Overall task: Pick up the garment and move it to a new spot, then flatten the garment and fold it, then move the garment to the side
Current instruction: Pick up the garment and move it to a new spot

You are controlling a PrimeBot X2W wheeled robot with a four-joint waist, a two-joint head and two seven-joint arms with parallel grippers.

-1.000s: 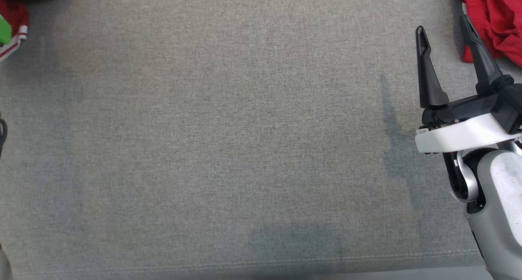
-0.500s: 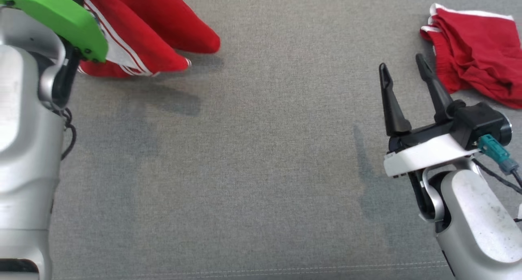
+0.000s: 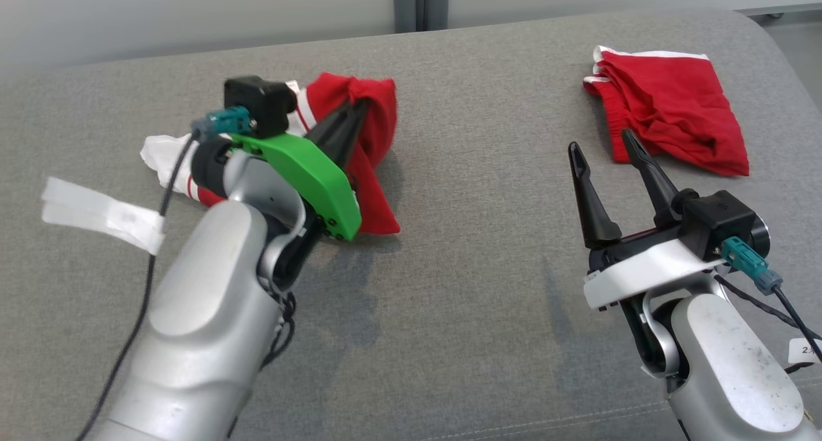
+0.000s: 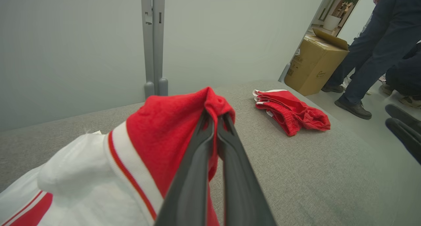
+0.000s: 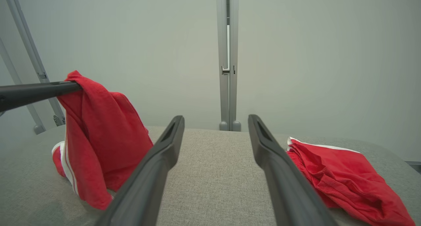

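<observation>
A red garment [image 3: 379, 117] with white bands hangs bunched from my left gripper [image 3: 361, 104], which is shut on its upper fold above the grey padded table [image 3: 475, 268]. The left wrist view has the dark fingers [image 4: 197, 160] pinched together on the red cloth [image 4: 158, 127], and white fabric droops at the lower left. In the right wrist view the garment [image 5: 98, 130] dangles from the left gripper [image 5: 77, 84], its lower end touching the table. My right gripper [image 3: 600, 140] stands open and empty over the table's right side; its fingers [image 5: 158, 160] are spread wide.
A second red garment [image 3: 668, 107] lies crumpled at the far right of the table, just beyond the right gripper. A grey post [image 3: 420, 4] stands behind the far edge. Off the table's right end are a cardboard box [image 4: 315, 66] and a person's legs [image 4: 365, 48].
The head camera has tilted up, so the table's far edge and wall now show. My left arm with the red garment has come fully into view. The right gripper stays open.
</observation>
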